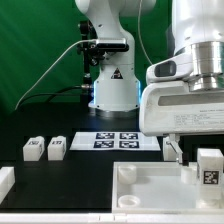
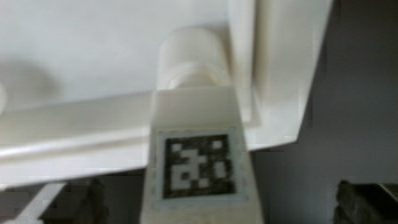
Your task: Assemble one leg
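Leg: you have the leg (image 1: 209, 166) upright at the near right of the scene, with its black-and-white tag (image 2: 199, 166) facing outward.
Jaws: released. In the wrist view you can see a gap between the leg and each of the dark fingers (image 2: 366, 200). The leg stands between them, unclamped.
Tray: the big white tray (image 1: 150, 190) lies near you, from centre to right. The leg sits at its near right corner, inside the raised rim. The leg touches the tray.
Spare legs: the first spare leg (image 1: 33, 148) and the second spare leg (image 1: 57, 147) stand just beside each other on the dark tabletop (image 1: 90, 165), at the left and well apart from the tray.
Marker board: the marker board (image 1: 125, 140) lies flat beyond the tray, to the right of the spare legs.
Arm base: the arm base (image 1: 110, 90) stands at the far centre.
Left edge: a white part (image 1: 5, 180) is cut off by the frame there, so you cannot tell what it is.
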You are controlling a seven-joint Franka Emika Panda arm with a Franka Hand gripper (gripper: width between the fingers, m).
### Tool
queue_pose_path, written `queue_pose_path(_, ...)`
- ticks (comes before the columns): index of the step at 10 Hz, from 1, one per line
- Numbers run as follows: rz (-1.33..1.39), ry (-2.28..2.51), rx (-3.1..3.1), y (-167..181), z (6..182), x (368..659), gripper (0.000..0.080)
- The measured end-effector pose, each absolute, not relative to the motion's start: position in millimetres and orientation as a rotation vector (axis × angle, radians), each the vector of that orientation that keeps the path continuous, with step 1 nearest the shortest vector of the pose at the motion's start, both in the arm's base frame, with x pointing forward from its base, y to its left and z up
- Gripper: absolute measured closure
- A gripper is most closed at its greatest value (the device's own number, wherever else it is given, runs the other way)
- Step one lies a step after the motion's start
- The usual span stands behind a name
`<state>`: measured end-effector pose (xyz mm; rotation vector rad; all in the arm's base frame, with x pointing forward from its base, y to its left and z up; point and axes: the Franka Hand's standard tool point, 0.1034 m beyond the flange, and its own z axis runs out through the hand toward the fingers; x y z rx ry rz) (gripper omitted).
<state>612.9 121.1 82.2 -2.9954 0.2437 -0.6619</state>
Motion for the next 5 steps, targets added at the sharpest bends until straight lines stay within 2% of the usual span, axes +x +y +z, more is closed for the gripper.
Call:
queue_pose_path(4, -0.036, 0.230, -3.026, 112, 88.5, 617, 0.0151)
queue_pose_path(5, -0.008, 0.217, -3.046, 103, 84.6, 621, 0.0151)
